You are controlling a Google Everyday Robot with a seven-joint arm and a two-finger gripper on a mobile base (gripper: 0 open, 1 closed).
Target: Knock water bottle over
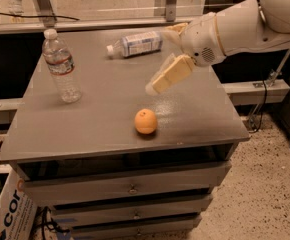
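Observation:
The water bottle [61,66] stands upright near the back left of the grey cabinet top [100,119]. It is clear ribbed plastic with a white cap and a narrow label band. My gripper [157,84] hangs over the middle right of the top, well to the right of the bottle and a little above and behind the orange [145,121]. It holds nothing.
A second bottle [135,44] with a large white-and-blue label lies on its side at the back of the top. The orange sits near the front middle. Drawers are below the top. A cardboard box [10,211] stands on the floor at the left.

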